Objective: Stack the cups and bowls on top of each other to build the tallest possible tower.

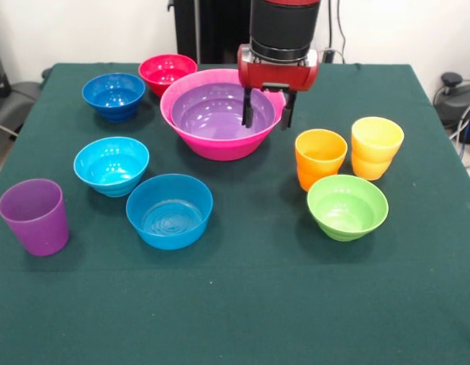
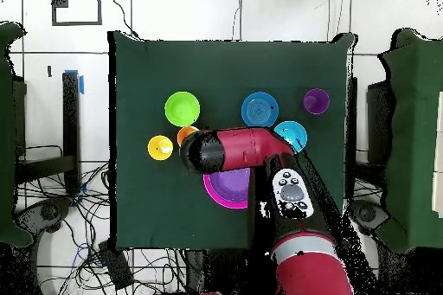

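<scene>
The tower is a big hot-pink bowl point(image 1: 220, 144) with the large purple bowl point(image 1: 212, 114) nested in it, at the table's far middle; it also shows in the overhead view point(image 2: 227, 188), partly under the arm. My gripper point(image 1: 267, 112) is open and empty, with both fingers higher than the bowls' rims. The orange cup point(image 1: 320, 156), yellow cup point(image 1: 376, 146) and lime green bowl point(image 1: 347, 205) stand to the right. The dark blue bowl point(image 1: 113, 95), red-pink bowl point(image 1: 166, 72), cyan bowl point(image 1: 111, 163), mid blue bowl point(image 1: 169, 209) and purple cup point(image 1: 33, 215) stand to the left.
All pieces sit upright on a dark green cloth-covered table point(image 1: 242, 304). In the overhead view the red arm point(image 2: 242, 149) covers the dark blue and red-pink bowls. Cables and chairs surround the table.
</scene>
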You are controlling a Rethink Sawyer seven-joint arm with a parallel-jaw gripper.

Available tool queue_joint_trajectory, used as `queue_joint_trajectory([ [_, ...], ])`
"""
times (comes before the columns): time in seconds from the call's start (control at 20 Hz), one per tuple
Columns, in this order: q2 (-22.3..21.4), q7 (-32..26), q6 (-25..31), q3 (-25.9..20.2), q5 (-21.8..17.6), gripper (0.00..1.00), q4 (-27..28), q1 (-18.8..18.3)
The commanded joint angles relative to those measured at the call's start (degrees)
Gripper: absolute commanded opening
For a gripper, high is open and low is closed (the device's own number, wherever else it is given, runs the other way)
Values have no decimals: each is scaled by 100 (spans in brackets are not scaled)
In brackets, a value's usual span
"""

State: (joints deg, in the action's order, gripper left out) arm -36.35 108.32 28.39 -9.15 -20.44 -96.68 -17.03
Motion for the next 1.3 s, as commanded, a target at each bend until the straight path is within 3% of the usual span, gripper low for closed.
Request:
queue_joint_trajectory([
  [0.05,423,-365,905,-634,115,100,910,91],
  [0.75,613,-507,1443,-779,35,100,1533,71],
  [1.3,707,-738,2314,-915,53,100,2247,75],
])
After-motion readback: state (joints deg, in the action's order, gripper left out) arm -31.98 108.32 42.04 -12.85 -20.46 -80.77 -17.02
